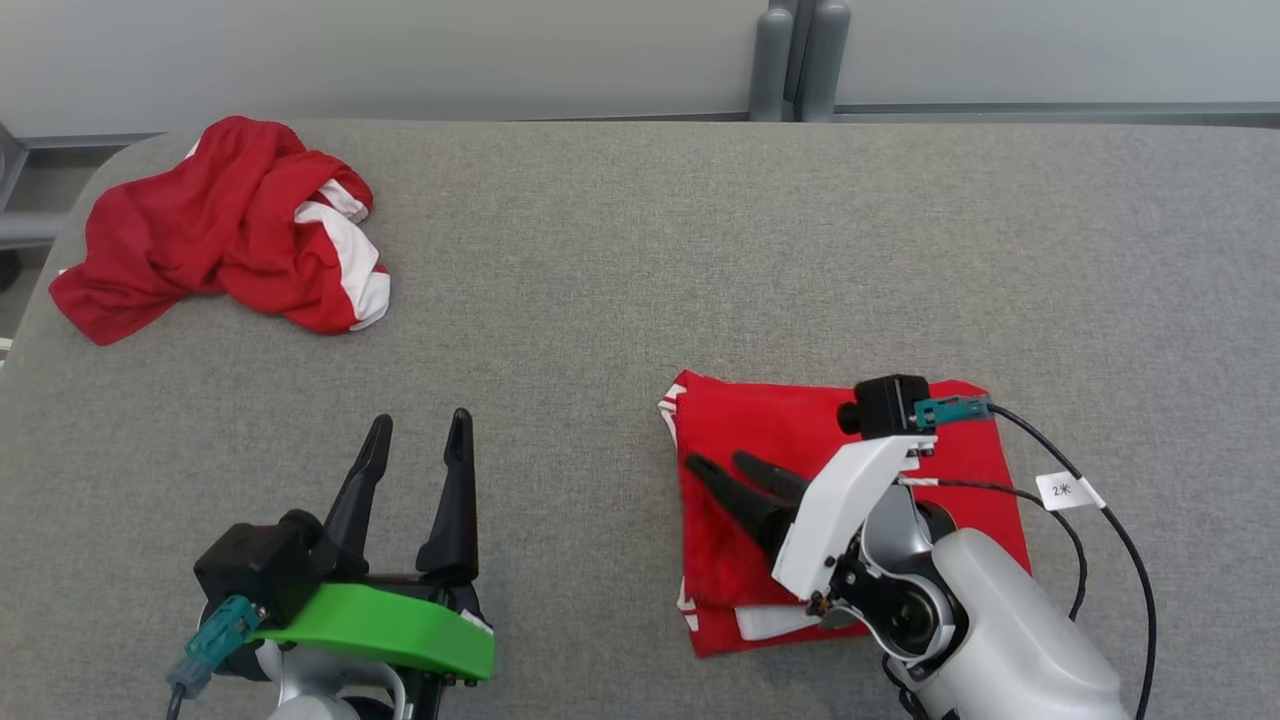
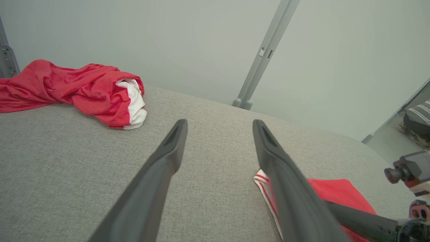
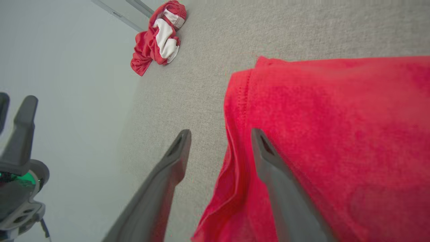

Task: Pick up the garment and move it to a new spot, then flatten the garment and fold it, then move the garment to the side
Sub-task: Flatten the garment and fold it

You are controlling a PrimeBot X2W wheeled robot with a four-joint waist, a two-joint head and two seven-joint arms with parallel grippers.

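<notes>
The garment (image 1: 800, 430), red with white striped trim, lies folded into a rough rectangle on the grey table (image 1: 640, 250) at the front right. My right gripper (image 1: 720, 462) is open over its left edge. In the right wrist view one finger stands over the red cloth (image 3: 336, 117) and the other over bare table, with nothing pinched in the gripper (image 3: 220, 132). My left gripper (image 1: 420, 420) is open over bare table at the front left, well left of the garment. The left wrist view shows this gripper (image 2: 220, 122) empty, with the garment's corner (image 2: 336, 195) to its right.
A second red and white garment (image 1: 230, 230) lies crumpled at the table's far left corner, also seen from the wrists (image 2: 84, 87) (image 3: 154, 40). A grey post (image 1: 800, 60) stands behind the table's far edge. A black cable (image 1: 1120, 540) loops off my right wrist.
</notes>
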